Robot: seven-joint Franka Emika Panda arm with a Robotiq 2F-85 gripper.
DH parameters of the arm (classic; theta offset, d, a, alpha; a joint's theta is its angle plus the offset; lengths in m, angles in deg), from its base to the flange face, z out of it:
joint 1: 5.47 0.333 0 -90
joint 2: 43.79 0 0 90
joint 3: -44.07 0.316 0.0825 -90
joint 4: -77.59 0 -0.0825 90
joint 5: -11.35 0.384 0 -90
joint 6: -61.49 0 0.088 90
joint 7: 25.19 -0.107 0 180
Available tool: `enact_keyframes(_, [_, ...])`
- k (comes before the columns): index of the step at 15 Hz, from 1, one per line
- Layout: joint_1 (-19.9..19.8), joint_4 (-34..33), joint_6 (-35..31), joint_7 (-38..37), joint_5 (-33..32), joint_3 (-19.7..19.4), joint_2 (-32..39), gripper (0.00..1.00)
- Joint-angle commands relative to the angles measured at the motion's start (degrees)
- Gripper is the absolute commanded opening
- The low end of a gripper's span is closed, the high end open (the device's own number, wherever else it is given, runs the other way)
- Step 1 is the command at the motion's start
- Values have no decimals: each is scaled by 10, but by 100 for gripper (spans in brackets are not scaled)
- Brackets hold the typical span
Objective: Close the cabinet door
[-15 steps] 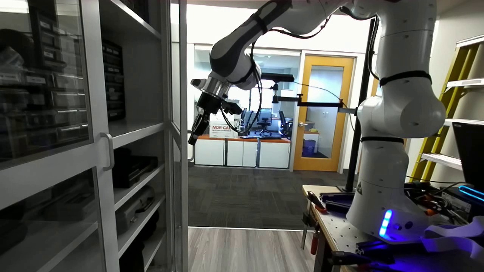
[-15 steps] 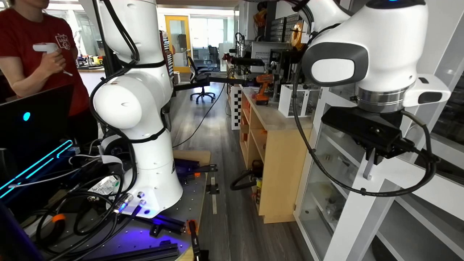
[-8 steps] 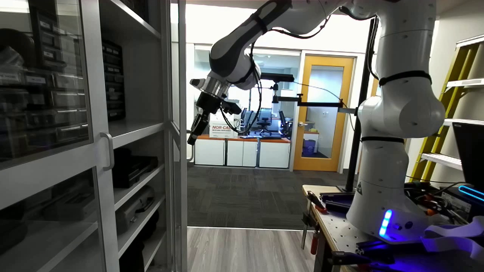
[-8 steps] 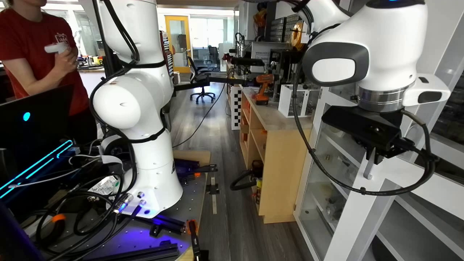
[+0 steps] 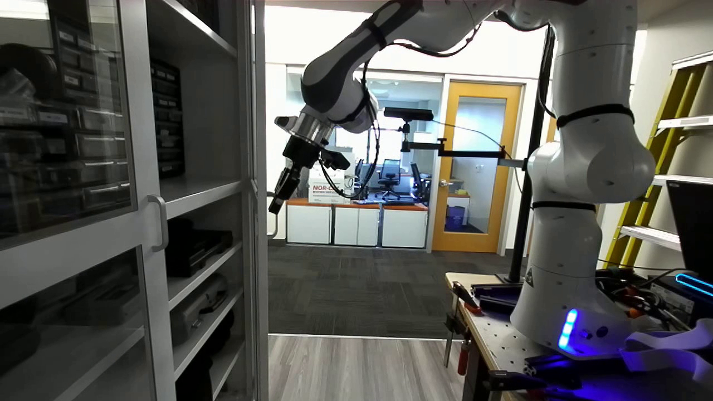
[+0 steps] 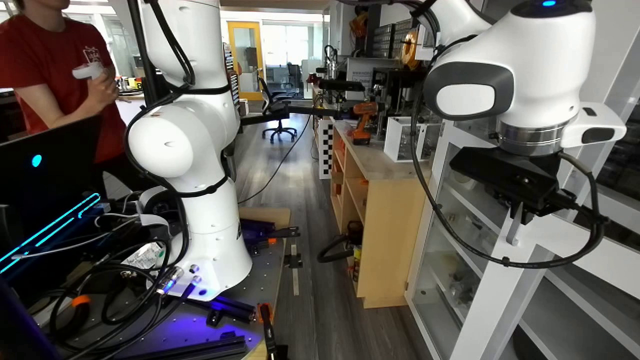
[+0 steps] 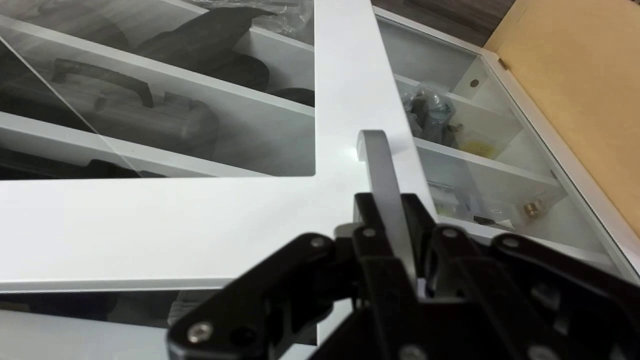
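Clasping the bar handle [image 7: 377,155] narrowly in the gripper [image 7: 390,198], near the free edge of the cabinet door [image 7: 345,85]. Finding that door, in an exterior view, ajar and nearly edge-on, jutting from the far edge of the cabinet [image 5: 209,111] and baring the shelves [image 5: 192,186]. Likely being at the swing-closed step, well short of done. Next, needing to push the free edge along its arc, without loosening the hold, towards the handle-side edge of the apparently closed second door [image 5: 72,250], then to release.
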Motion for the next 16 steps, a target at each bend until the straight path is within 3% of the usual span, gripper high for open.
enact_keyframes(1, [3, -40, 14, 16, 48, 11, 9, 5])
enact_keyframes(9, [14, -146, -30, -14, 109, 48, 106, 5])
enact_keyframes(16, [21, -269, -59, -69, 107, 62, 203, 5])
